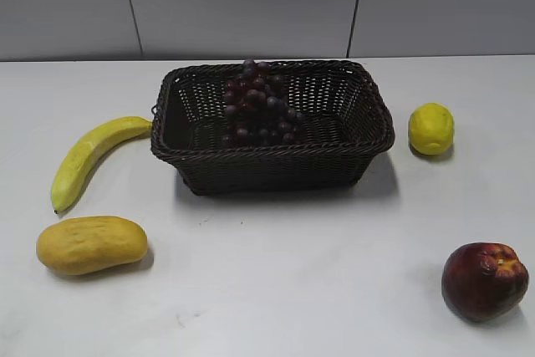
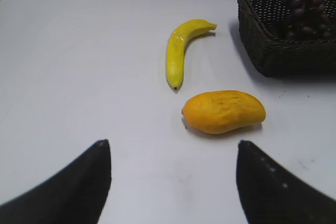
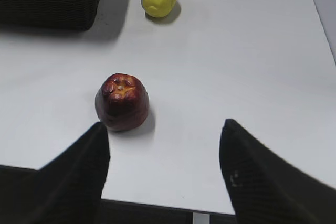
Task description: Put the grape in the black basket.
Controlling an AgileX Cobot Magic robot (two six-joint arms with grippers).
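The grape, a long bunch of dark red-purple grapes, lies inside the black basket and leans on its back wall. In the left wrist view the grape shows inside the basket at the top right. The basket's corner shows at the top left of the right wrist view. My left gripper is open and empty over bare table, near the mango. My right gripper is open and empty at the table's front edge. Neither gripper shows in the exterior view.
A banana and a yellow-orange mango lie left of the basket. A yellow lemon sits right of it. A dark red apple-like fruit stands at the front right, just left of my right gripper.
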